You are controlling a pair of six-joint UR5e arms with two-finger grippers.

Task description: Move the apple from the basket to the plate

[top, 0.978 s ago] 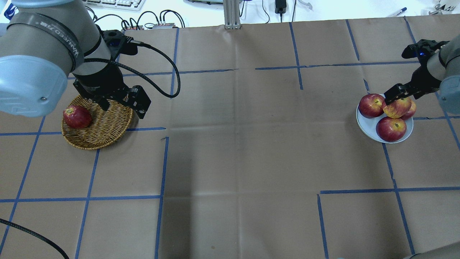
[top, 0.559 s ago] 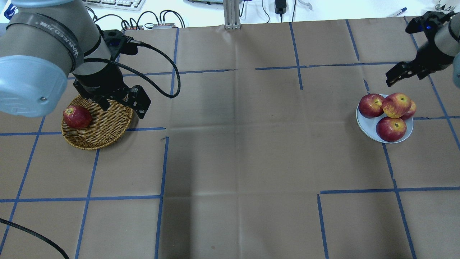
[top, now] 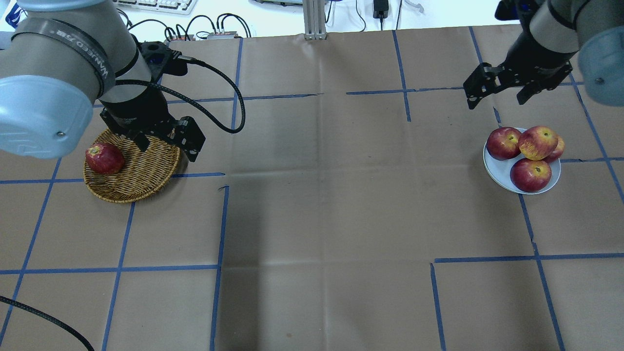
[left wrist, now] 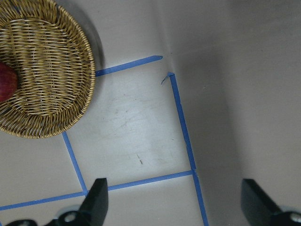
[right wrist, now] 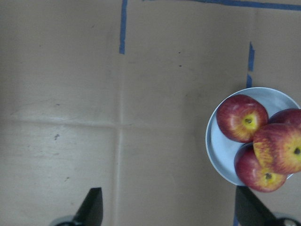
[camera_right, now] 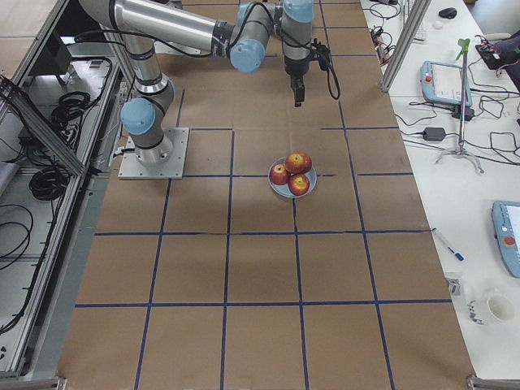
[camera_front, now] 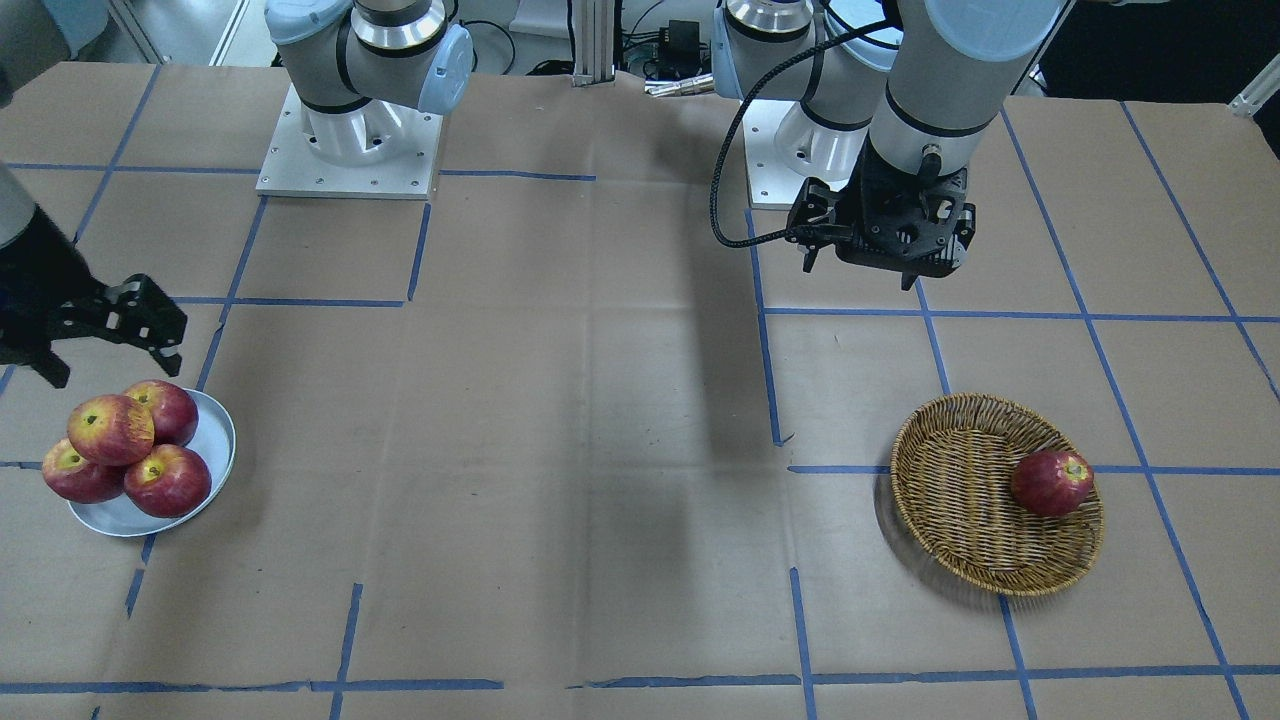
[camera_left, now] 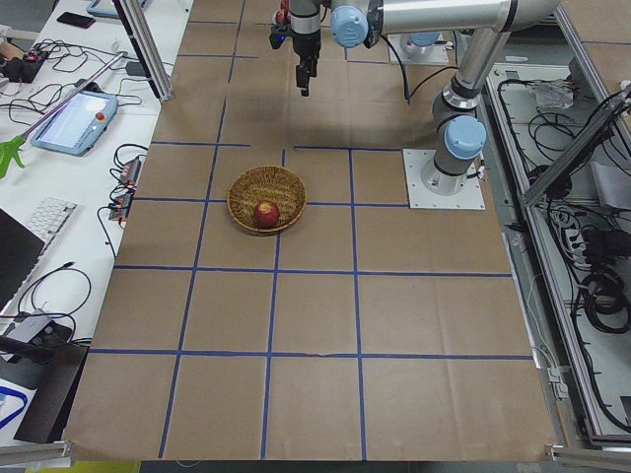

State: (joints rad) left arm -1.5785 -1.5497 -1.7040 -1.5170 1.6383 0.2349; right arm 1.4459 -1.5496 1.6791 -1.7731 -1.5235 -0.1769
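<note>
While neither arm grips anything, the layout says most of what matters. Brown paper squared off with blue tape covers the tabletop [top: 321, 219]. Two grey robot arms reach over it, the left arm [top: 63, 73] toward the left end and the right arm [top: 555, 29] toward the right end.

Near the left end sits the round, shallow woven wicker basket [top: 146, 170], tan-brown with a braided rim. Near the right end, well apart from it, sits the round plain white-grey plate [top: 495, 165]. On that plate the red apple with the broad yellow-orange blush [top: 537, 143] is perched on top of three deep red apples [top: 530, 175], touching them. One darker, almost wholly red apple [top: 104, 158] lies in the basket, against the rim on the side nearest the left end.

The right fingers [right wrist: 91, 207] are spread wide and hold nothing; they are raised clear of the plate and touch no fruit. The left fingers [left wrist: 96, 202] are likewise wide and empty, hanging over bare tabletop just beside the basket, not over it.

By my reading the transfer of the blushed apple is done: it is out of the basket, resting on the plate's pile, free of any grip. What is left looks small — the right arm needs to get away without nudging the pile, since an apple stacked on round fruit could roll off.
</note>
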